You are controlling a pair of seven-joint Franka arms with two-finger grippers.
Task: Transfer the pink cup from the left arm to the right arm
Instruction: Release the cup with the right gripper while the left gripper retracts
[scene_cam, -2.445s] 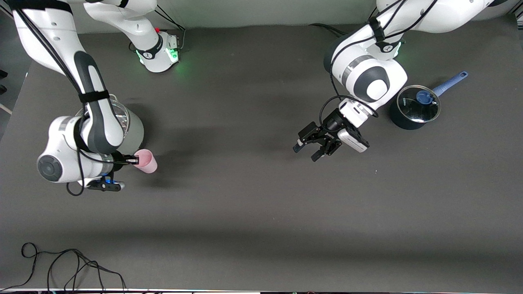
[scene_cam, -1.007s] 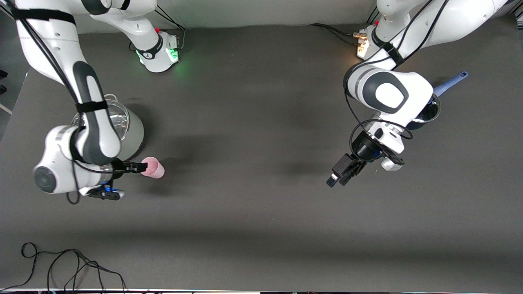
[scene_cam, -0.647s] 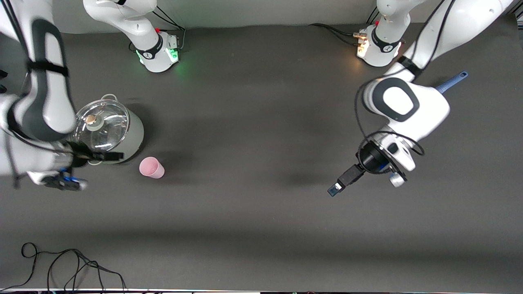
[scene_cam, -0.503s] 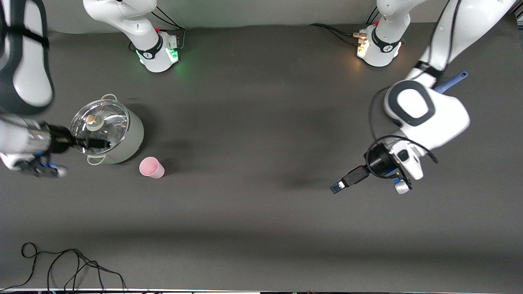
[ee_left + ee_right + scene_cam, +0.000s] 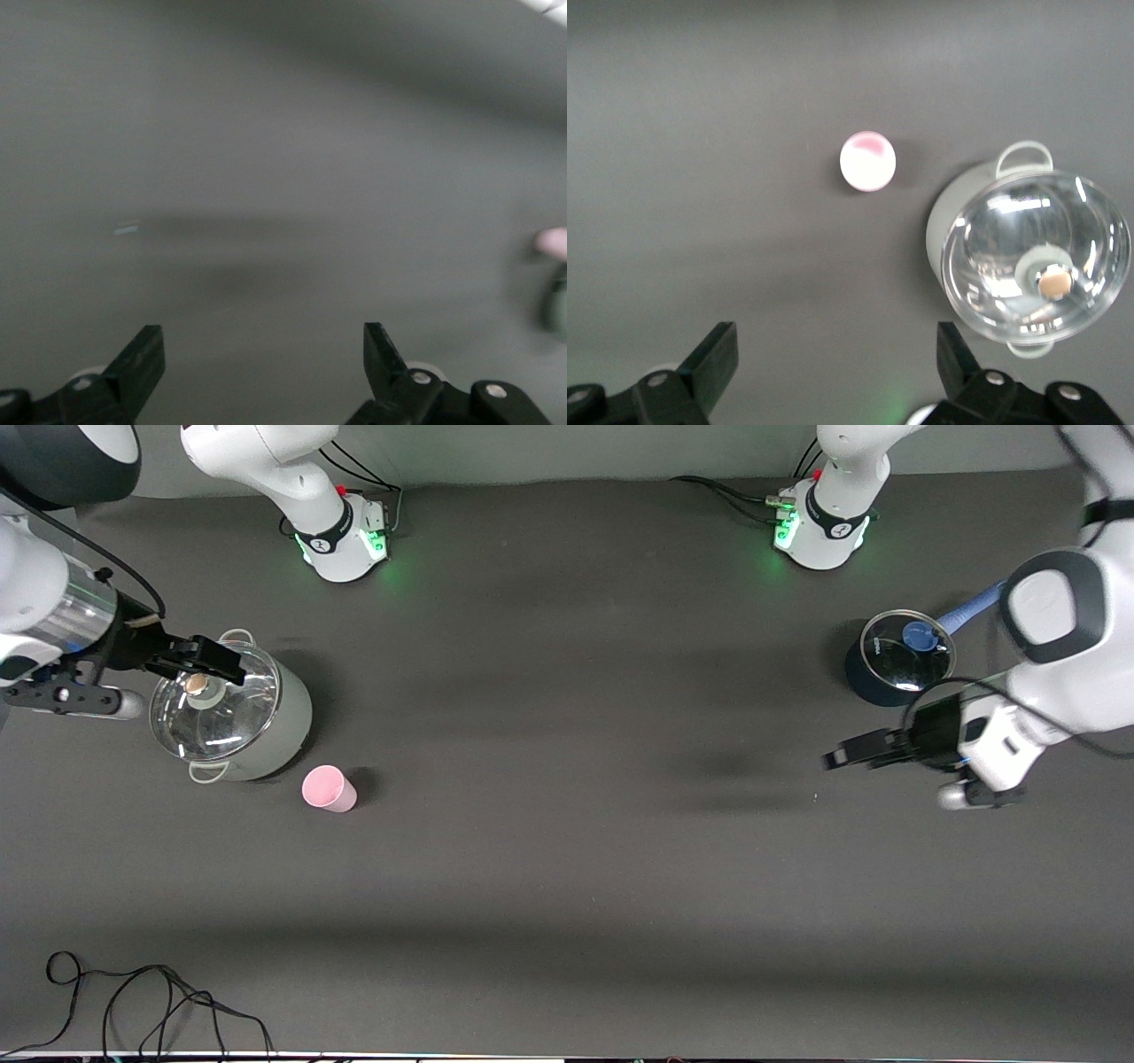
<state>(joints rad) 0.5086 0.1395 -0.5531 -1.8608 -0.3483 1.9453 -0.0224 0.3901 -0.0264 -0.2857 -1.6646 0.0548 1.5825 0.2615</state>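
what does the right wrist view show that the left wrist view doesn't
Only the right wrist view: the grey pot with its glass lid seen from above, the pink cup standing upright beside it, and the open right gripper.

Only the left wrist view: the open left gripper over bare table; a pink smear at the picture's edge may be the cup, too blurred to tell.

Both: the dark table, and neither gripper holds anything.

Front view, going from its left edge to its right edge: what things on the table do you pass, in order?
Grey-green pot with glass lid → pink cup → dark blue saucepan with glass lid.
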